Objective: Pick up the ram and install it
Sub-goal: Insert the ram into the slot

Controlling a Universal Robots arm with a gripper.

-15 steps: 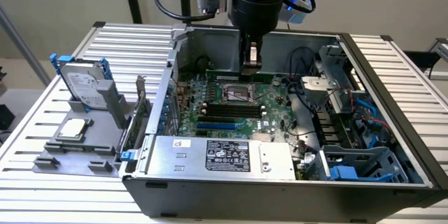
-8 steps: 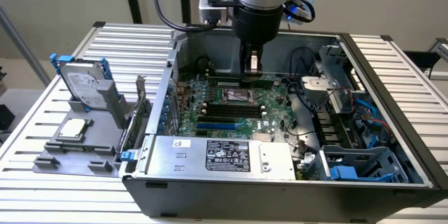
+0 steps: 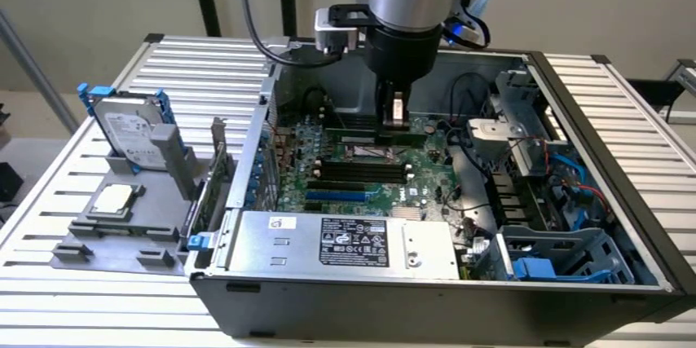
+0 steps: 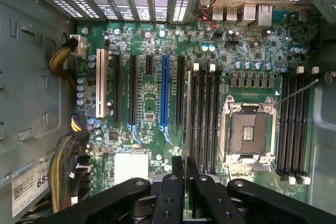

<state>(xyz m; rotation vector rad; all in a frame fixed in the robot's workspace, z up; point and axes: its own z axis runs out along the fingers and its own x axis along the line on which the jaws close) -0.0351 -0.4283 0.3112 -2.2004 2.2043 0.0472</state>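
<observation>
Nearest in the exterior view, the open computer case (image 3: 435,299) lies on its side on the slatted desk (image 3: 641,120), its silver power supply (image 3: 348,242) with a black label along the near edge. At the near right corner of the case sits a grey drive cage with a blue latch (image 3: 539,268). On the exterior view's left, beside the case, a grey holder tray (image 3: 120,238) carries a silver square processor chip (image 3: 114,199); behind it a hard drive (image 3: 129,129) in a blue bracket stands upright. Farther in, the green motherboard (image 3: 370,177) shows black memory slots (image 3: 359,170) and an empty processor socket (image 3: 370,152). Above the socket's far side the arm comes straight down, and the pincer (image 3: 396,124) is pressed together on the ram (image 3: 381,138), a long thin green stick held edge-down, low over the board near the far slots. In the wrist view the pincer (image 4: 185,174) pinches the ram (image 4: 188,114), seen edge-on as a thin line running along the black memory slots (image 4: 205,119), with the open socket (image 4: 248,132) just beside them. Whether the stick touches a slot I cannot tell.
</observation>
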